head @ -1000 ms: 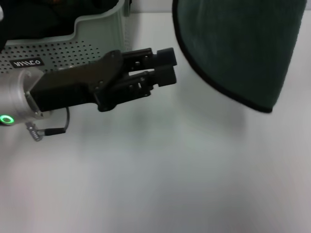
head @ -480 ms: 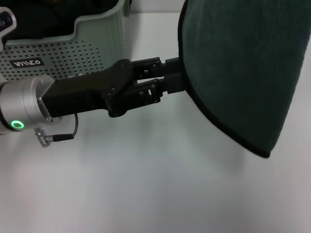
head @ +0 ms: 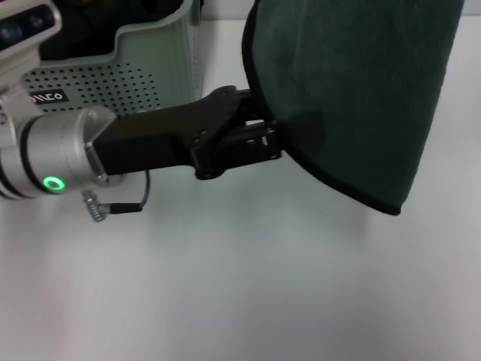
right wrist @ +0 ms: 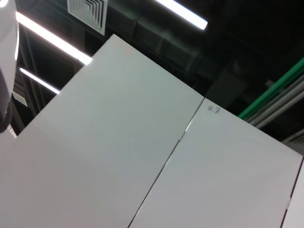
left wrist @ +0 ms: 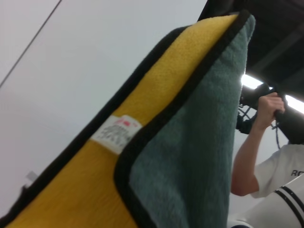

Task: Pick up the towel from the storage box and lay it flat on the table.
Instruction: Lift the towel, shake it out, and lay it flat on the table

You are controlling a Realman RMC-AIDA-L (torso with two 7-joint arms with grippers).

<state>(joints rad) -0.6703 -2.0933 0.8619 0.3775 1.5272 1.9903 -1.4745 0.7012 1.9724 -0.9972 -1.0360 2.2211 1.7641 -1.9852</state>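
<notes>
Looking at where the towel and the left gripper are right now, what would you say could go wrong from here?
1. The towel hangs above the table, its top out of view; the left gripper meets only its edge, so a shallow pinch may slip off.
2. The left wrist view shows the towel doubled over, green side out; it might land folded rather than flat.
3. The left arm passes close to the storage box; swinging back could bump it.
</notes>
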